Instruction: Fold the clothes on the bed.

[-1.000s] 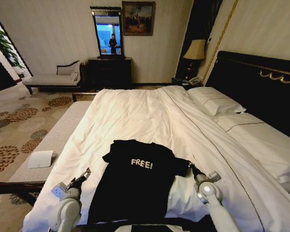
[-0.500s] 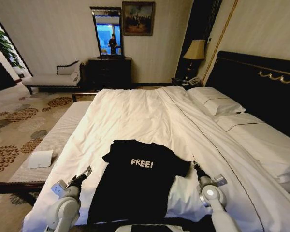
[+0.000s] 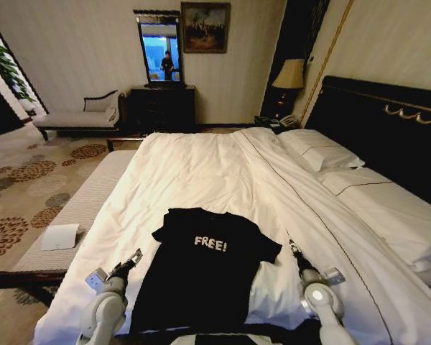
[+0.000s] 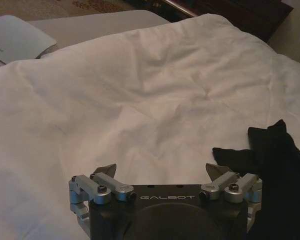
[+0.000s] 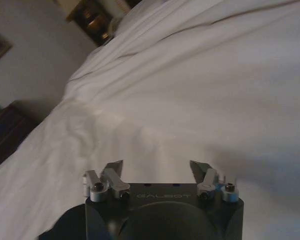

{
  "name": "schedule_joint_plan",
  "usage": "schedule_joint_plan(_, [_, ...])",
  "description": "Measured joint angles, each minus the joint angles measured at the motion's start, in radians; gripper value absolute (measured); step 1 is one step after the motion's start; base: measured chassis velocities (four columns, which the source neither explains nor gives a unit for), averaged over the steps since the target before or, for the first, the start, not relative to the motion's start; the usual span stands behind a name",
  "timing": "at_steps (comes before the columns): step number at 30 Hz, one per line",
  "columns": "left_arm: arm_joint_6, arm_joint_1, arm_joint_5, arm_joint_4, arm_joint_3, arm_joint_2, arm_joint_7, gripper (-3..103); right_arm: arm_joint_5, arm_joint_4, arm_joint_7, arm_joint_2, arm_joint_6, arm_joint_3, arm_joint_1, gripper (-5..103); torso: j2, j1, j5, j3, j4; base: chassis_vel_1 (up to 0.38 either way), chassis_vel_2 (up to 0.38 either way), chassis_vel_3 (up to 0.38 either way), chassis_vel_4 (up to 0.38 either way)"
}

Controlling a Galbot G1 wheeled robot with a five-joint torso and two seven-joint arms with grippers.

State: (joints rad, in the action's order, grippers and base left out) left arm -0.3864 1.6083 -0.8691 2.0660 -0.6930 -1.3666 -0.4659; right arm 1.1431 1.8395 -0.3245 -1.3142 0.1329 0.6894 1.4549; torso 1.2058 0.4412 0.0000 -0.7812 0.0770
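Observation:
The clothes, one black T-shirt (image 3: 205, 269) with white "FREE!" lettering, lie flat and face up on the near part of the white bed (image 3: 223, 172). My left gripper (image 3: 133, 257) hovers just beside the shirt's left edge, open and holding nothing. In the left wrist view the left gripper (image 4: 164, 170) has its fingers spread over white duvet, with the shirt's sleeve (image 4: 275, 160) off to one side. My right gripper (image 3: 293, 249) sits just past the right sleeve, apart from it. Its own view shows the right gripper (image 5: 157, 167) open above bare duvet.
Pillows (image 3: 320, 151) and a dark headboard (image 3: 388, 122) are at the right. A pale bench (image 3: 79, 205) runs along the bed's left side with a white paper (image 3: 60, 236) on it. A chaise (image 3: 79, 115), dresser (image 3: 163, 108) and lamp (image 3: 290, 75) stand by the far wall.
My right gripper has drawn back from the tip of the right sleeve, which now lies a little shorter and flatter. The left gripper has shifted slightly toward the shirt.

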Motion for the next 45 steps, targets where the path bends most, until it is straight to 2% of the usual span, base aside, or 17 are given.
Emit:
schedule_joint_plan(1, [0.0,0.0,0.0,0.0,0.0,0.0,0.0,100,0.0,0.0,0.0,0.0,0.0,0.0,0.0,74,0.0,0.0,0.0,0.0,0.0,0.0,0.0,0.0,0.0])
schedule_joint_plan(4, [0.0,0.008,0.004,0.003,-0.011,0.005,0.0,100,0.004,-0.044,-0.002,0.015,0.006,-0.055,-0.053,90,0.0,0.0,-0.0002,0.0,0.0,0.0,0.0,0.0,0.0])
schedule_joint_plan(5, [0.0,0.008,0.004,0.003,-0.011,0.005,0.0,100,0.004,-0.044,-0.002,0.015,0.006,-0.055,-0.053,90,0.0,0.0,-0.0002,0.0,0.0,0.0,0.0,0.0,0.0])
schedule_joint_plan(7, [0.0,0.016,0.006,0.008,-0.023,0.012,0.0,100,0.004,-0.102,-0.008,0.024,0.006,-0.08,-0.097,99,0.0,0.0,0.0001,0.0,-0.0001,0.0,0.0,0.0,0.0])
schedule_joint_plan(8, [0.0,0.019,0.006,0.008,-0.029,0.016,0.0,100,0.009,-0.116,-0.008,0.027,0.006,-0.089,-0.109,100,0.0,0.0,0.0,0.0,-0.0001,0.0,0.0,0.0,0.0])
schedule_joint_plan(14, [-0.001,0.016,0.006,-0.007,-0.045,0.028,-0.003,100,0.083,-0.092,-0.009,0.029,0.018,-0.139,-0.136,100,0.0,0.0,-0.0003,0.0,0.0,0.0,0.0,0.0,0.0])
schedule_joint_plan(27, [-0.004,-0.002,0.012,-0.032,-0.047,0.023,-0.007,100,0.068,-0.243,-0.024,0.033,0.024,-0.207,-0.266,100,0.0,0.0,0.0,0.0,0.0,0.0,0.0,0.0,0.0])
schedule_joint_plan(38, [-0.003,0.006,0.033,-0.02,-0.048,-0.001,-0.01,100,0.017,-0.254,-0.048,0.053,0.006,-0.138,-0.294,100,0.0,0.0,0.0,0.0,0.0001,0.0,0.0,0.0,0.0])
schedule_joint_plan(42, [0.002,0.025,0.05,-0.007,-0.049,-0.014,-0.01,100,0.072,-0.162,-0.055,0.054,0.013,-0.12,-0.243,100,0.0,0.0,-0.0002,0.0,0.0001,0.0,0.0,0.0,0.0])
schedule_joint_plan(45, [0.003,0.031,0.058,-0.001,-0.049,-0.016,-0.009,100,0.073,-0.14,-0.072,0.046,0.025,-0.119,-0.221,100,0.0,0.0,0.0,0.0,0.0,0.0,0.0,0.0,0.0])
